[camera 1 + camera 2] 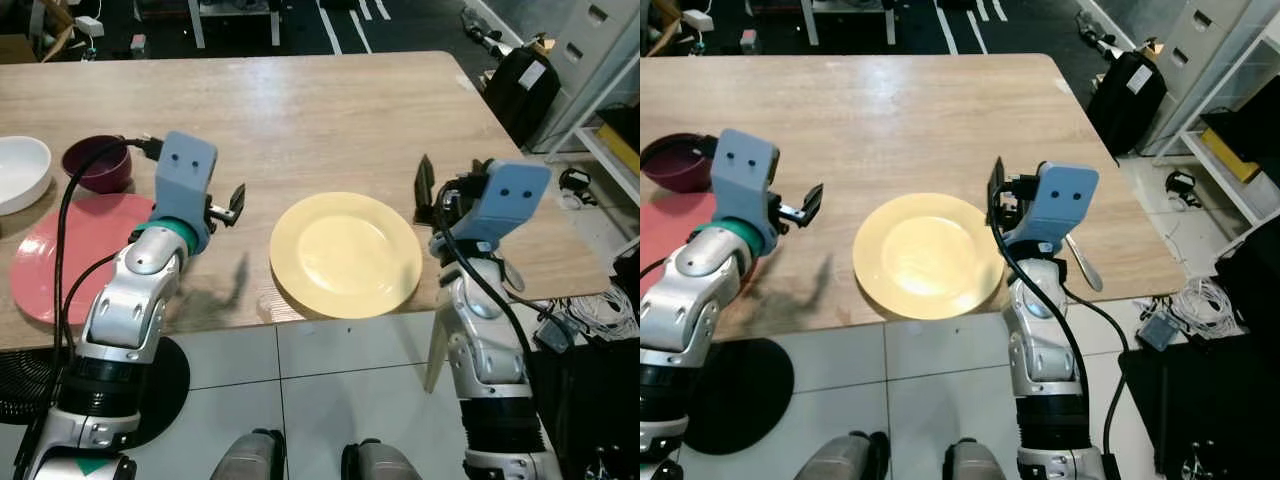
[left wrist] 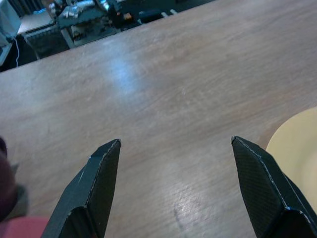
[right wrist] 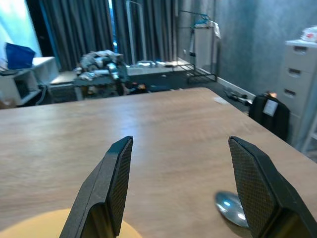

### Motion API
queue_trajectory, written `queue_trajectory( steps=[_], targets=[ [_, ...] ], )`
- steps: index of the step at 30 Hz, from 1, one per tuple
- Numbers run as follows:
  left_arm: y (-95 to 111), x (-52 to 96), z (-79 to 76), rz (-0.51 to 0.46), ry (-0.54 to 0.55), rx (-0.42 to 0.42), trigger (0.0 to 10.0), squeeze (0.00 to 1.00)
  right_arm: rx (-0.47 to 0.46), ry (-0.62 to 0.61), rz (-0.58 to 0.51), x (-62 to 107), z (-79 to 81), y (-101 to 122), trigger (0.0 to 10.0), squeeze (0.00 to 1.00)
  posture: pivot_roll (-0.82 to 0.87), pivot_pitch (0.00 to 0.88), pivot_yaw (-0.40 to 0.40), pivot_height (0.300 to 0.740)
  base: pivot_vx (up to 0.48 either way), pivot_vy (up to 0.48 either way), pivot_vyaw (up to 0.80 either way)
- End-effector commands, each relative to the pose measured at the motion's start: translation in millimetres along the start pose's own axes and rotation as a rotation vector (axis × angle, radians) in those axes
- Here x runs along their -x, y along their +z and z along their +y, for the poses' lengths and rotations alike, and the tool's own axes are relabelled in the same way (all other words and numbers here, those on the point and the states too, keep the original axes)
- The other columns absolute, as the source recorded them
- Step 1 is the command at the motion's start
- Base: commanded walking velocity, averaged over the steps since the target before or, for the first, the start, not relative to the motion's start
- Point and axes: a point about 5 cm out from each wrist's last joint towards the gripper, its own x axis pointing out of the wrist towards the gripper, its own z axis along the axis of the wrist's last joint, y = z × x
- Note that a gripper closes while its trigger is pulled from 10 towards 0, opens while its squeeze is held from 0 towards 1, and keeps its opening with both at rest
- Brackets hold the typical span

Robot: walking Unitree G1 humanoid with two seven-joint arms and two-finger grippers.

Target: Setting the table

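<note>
Bright, even overhead light; faint, soft shadows.

counter (image 1: pixel 300 110): pale wood grain, smooth, soft sheen | yellow plate (image 1: pixel 345 254): glossy glaze | spoon (image 3: pixel 231 208): shiny metal | right pincer's fingers (image 3: pixel 109 191): matt black, fine textured weave | floor (image 1: pixel 330 370): glossy tiles

White bowl (image 1: pixel 20 172) cut by frame edge; spoon (image 1: pixel 1084 264) partly behind right arm.

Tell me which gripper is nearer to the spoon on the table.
Right. The right gripper hovers open at the yellow plate's right edge, with the spoon just beyond that arm. The left gripper hovers open across the plate, by the red plate.
</note>
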Motion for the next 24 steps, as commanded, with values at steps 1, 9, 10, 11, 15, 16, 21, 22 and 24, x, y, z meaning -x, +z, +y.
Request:
queue_trajectory(
  steps=[1, 9, 10, 11, 15, 16, 21, 22, 24],
  targets=[
    [-4.1, -1.8, -1.2, 0.015, 0.007, -0.009, 10.0, 0.0, 0.015, -0.019, 0.031, 2.8, -4.4, -5.3, 10.0, 0.0, 0.02, 0.0, 0.068, 0.74, 0.0, 0.0, 0.0],
    [-4.2, -3.3, -4.7, 0.005, -0.005, -0.009, 10.0, 0.0, 0.026, -0.033, 0.039, 3.0, -6.7, -5.7, 10.0, 0.0, 0.0, 0.0, 0.063, 0.74, -0.321, 0.0, 0.0],
    [-4.2, -3.6, -4.9, 0.003, -0.006, -0.008, 10.0, 0.0, 0.028, -0.036, 0.038, 2.4, -7.0, -5.3, 10.0, 0.0, 0.0, 0.0, 0.063, 0.74, -0.371, 0.0, 0.0],
    [-4.4, -4.2, -5.3, 0.001, -0.006, -0.007, 10.0, 0.0, 0.032, -0.039, 0.037, 2.1, -7.8, -4.8, 10.0, 0.0, 0.0, 0.0, 0.062, 0.74, -0.371, 0.0, 0.0],
    [-4.6, -5.4, -5.5, -0.004, -0.004, -0.005, 10.0, 0.0, 0.037, -0.043, 0.037, 2.1, -9.5, -4.3, 10.0, 0.0, 0.0, 0.0, 0.064, 0.74, -0.369, 0.0, 0.0],
    [-4.5, -5.7, -5.5, -0.005, -0.004, -0.005, 10.0, 0.0, 0.038, -0.045, 0.038, 2.1, -9.9, -4.3, 10.0, 0.0, 0.0, 0.0, 0.066, 0.74, -0.368, 0.0, 0.0],
    [-4.3, -6.3, -5.5, -0.007, -0.005, -0.007, 10.0, 0.0, 0.038, -0.05, 0.041, 2.5, -10.9, -5.2, 10.0, 0.0, 0.0, 0.0, 0.066, 0.74, -0.367, 0.0, 0.0],
    [-4.3, -6.3, -5.5, -0.007, -0.005, -0.007, 10.0, 0.0, 0.038, -0.05, 0.041, 2.5, -10.9, -5.2, 10.0, 0.0, 0.0, 0.0, 0.066, 0.74, -0.364, 0.0, 0.0],
    [-4.2, -6.5, -5.4, -0.007, -0.004, -0.007, 10.0, 0.0, 0.038, -0.05, 0.042, 2.7, -10.4, -5.3, 10.0, 0.0, 0.0, 0.0, 0.07, 0.74, -0.364, 0.0, 0.0]
  ],
)
